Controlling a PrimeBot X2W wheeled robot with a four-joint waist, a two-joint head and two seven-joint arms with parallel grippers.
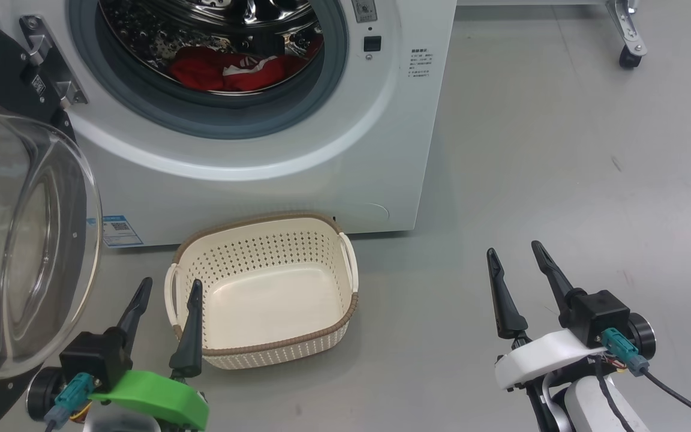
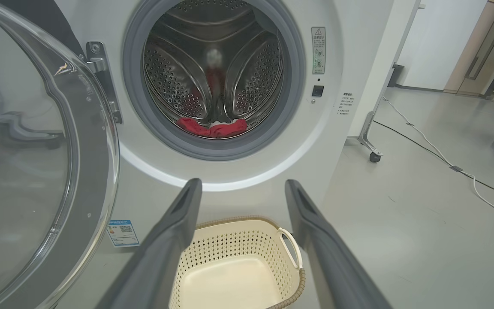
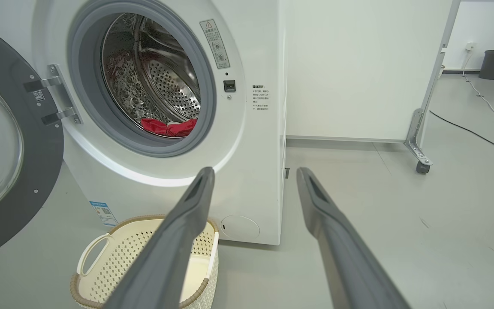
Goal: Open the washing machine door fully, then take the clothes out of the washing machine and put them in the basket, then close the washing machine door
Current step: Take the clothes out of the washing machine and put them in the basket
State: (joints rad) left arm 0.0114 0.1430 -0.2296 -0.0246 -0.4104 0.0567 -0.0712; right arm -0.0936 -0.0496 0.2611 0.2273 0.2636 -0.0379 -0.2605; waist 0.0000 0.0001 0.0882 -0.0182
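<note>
Door open; clothes lie low at the front of the drum; basket empty on the floor below; left gripper and right gripper: fingers released, empty; best to reach in low over the grey ring and pinch the fabric deep.

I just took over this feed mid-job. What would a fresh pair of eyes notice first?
The washing machine door hangs wide open at the left, its glass bowl bulging out. Red clothes lie low in the steel drum, and the cream basket sits empty on the floor before the washing machine.
</note>
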